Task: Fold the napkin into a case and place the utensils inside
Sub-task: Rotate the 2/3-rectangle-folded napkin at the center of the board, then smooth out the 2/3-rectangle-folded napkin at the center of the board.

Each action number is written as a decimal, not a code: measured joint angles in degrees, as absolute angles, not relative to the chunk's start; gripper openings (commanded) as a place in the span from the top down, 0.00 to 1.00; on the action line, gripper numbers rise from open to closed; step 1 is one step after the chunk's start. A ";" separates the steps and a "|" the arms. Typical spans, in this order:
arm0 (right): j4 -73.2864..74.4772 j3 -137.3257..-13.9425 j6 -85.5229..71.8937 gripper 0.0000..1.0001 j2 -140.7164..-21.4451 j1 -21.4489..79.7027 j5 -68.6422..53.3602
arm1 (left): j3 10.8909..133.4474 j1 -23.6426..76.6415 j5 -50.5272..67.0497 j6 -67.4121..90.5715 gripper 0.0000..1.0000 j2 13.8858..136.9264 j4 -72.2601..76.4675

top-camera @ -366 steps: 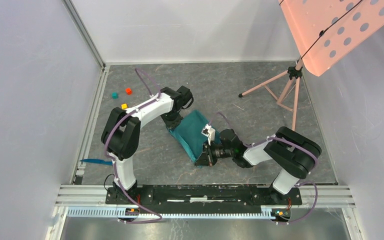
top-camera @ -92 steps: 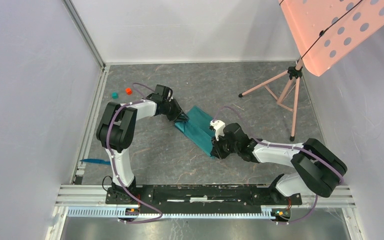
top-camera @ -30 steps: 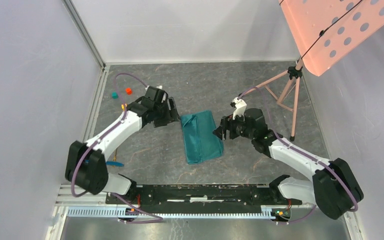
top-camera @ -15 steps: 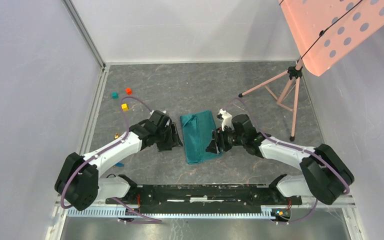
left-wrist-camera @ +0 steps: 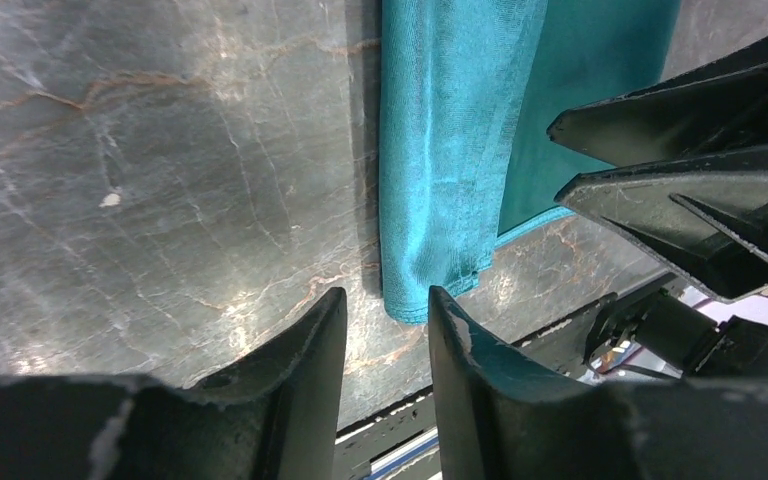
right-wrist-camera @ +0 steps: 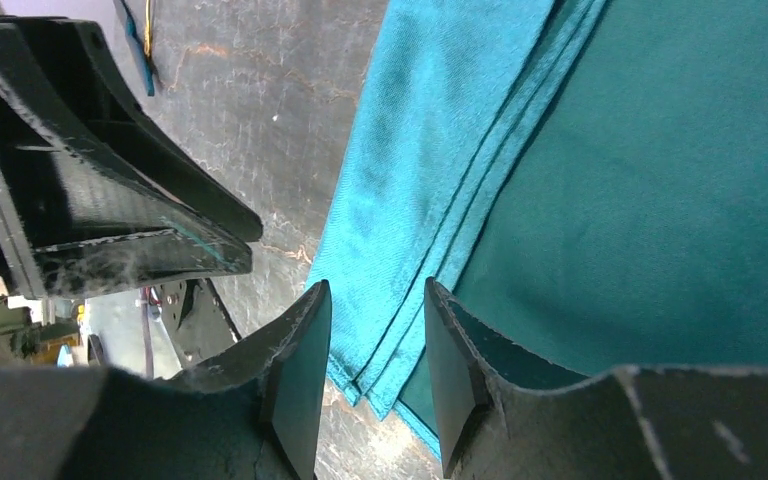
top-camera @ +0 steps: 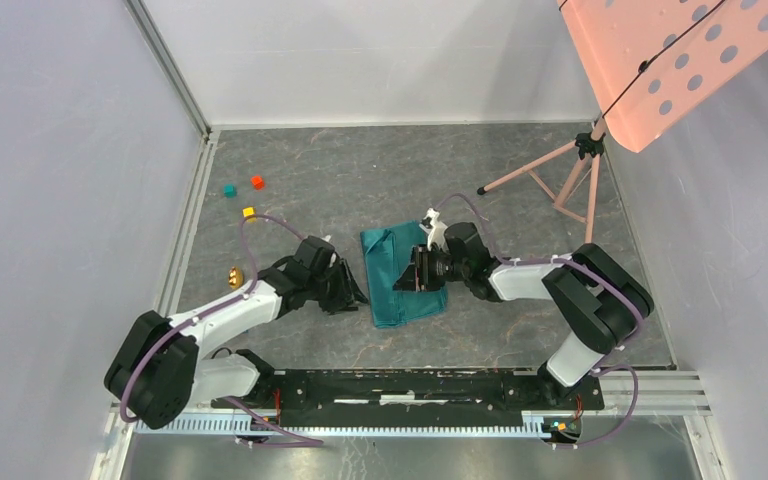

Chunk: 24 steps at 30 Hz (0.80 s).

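The teal-green napkin [top-camera: 392, 300] [left-wrist-camera: 440, 150] [right-wrist-camera: 660, 180] lies folded into a flat upright rectangle at mid-table. My left gripper [top-camera: 358, 293] [left-wrist-camera: 387, 295] sits low at its near left corner. Its jaws stand partly open, and the corner lies just ahead of the gap, ungripped. My right gripper [top-camera: 401, 281] [right-wrist-camera: 377, 285] reaches over the napkin from the right. It is partly open, with the layered left edge lying below the gap. A gold spoon [top-camera: 234, 277] lies left of the left arm. The slim blue utensil [right-wrist-camera: 138, 55] shows only in the right wrist view. No case shape is visible.
Small teal [top-camera: 229, 190], red [top-camera: 257, 182] and yellow [top-camera: 248, 212] cubes lie at the back left. A pink tripod [top-camera: 560, 180] carrying a perforated pink panel [top-camera: 660, 60] stands at the back right. White walls enclose the table, and a metal rail [top-camera: 410, 385] runs along the near edge.
Both arms swung toward the near left part of the napkin and their jaws narrowed. The left arm's move uncovered the gold spoon. The napkin stayed put.
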State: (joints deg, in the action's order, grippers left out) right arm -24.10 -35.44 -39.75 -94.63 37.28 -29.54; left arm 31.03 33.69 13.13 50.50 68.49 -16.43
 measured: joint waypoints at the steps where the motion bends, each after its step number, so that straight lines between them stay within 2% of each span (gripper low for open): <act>1: -24.49 -35.29 -39.88 0.54 -94.63 37.58 -29.54 | 30.65 33.85 13.52 50.83 0.60 68.66 -15.66; 5: -23.20 -34.74 -39.42 0.46 -94.15 39.55 -28.67 | 29.74 35.20 14.96 51.94 0.60 71.16 -13.02; 8: -17.06 -35.22 -36.80 0.43 -92.64 42.41 -24.75 | 29.63 36.27 15.40 52.38 0.63 72.77 -11.77; 12: -6.68 -39.35 -32.86 0.49 -89.84 47.83 -16.21 | 29.58 36.88 15.51 52.51 0.65 73.63 -10.50; 17: 2.61 -43.55 -33.80 0.49 -88.23 52.36 -9.39 | 29.12 36.88 15.25 52.58 0.66 73.63 -9.67; 24: 14.68 -51.13 -40.12 0.49 -93.49 57.60 -2.50 | 27.42 36.88 15.00 52.56 0.65 73.36 -9.54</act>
